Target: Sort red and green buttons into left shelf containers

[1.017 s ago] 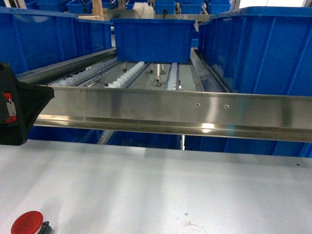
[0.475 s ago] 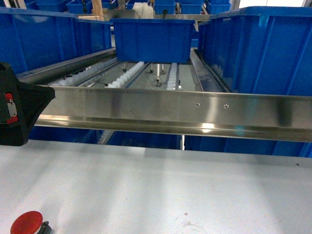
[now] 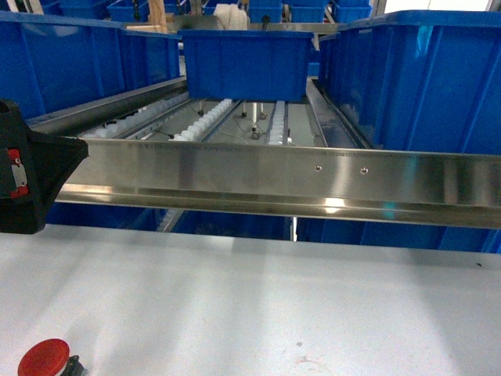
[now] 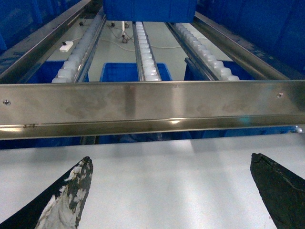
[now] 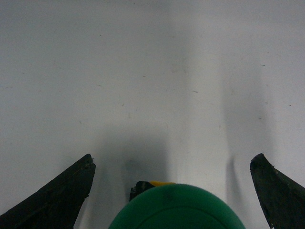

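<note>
The right gripper has come down to the table during the last second. In the head view the red button (image 3: 44, 358) lies at the same place on the white table (image 3: 258, 305), near its front left corner, well in front of the steel rail (image 3: 274, 176). The dark body of the left arm (image 3: 31, 176) has stayed at the left end of the rail, with only a very small shift.

The left gripper (image 4: 174, 191) is wide open and holds nothing; it hovers over the table just in front of the rail. The right gripper (image 5: 174, 191) is also wide open. The green button (image 5: 174, 207) stands on the table between its fingers, and no finger touches it.

I judge that the sorting has not started: both buttons are on the table, and the blue bins (image 3: 66, 63) behind the rail on the left wait. Probably the right gripper must close on the green button first.
</note>
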